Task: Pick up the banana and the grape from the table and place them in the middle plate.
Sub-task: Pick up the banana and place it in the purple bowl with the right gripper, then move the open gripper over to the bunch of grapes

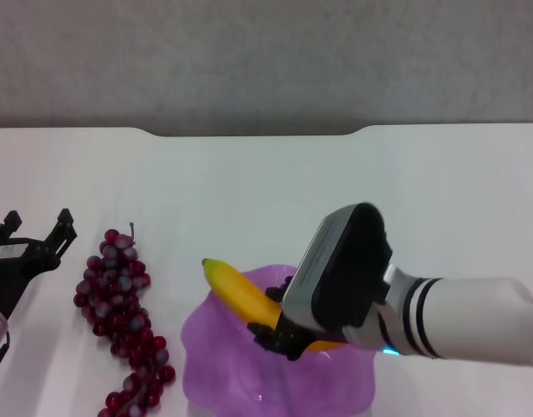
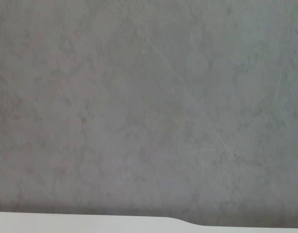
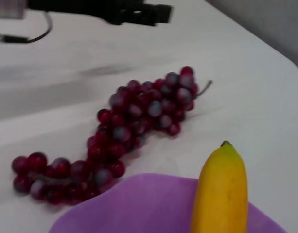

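Note:
The yellow banana [image 1: 238, 294] lies slanted over the purple scalloped plate [image 1: 216, 356], its tip past the plate's far left rim. My right gripper [image 1: 279, 333] is shut on the banana's middle, above the plate. The bunch of dark red grapes [image 1: 121, 320] lies on the white table [image 1: 336, 191] just left of the plate. My left gripper [image 1: 38, 226] is open and empty, left of the grapes. The right wrist view shows the banana [image 3: 219, 189], the plate [image 3: 149, 208], the grapes [image 3: 134, 121] and the left gripper [image 3: 139, 12] beyond them.
The table's notched far edge [image 1: 253, 135] meets a grey wall [image 1: 266, 61]. The left wrist view shows only that wall [image 2: 149, 107] and a strip of table edge [image 2: 80, 223].

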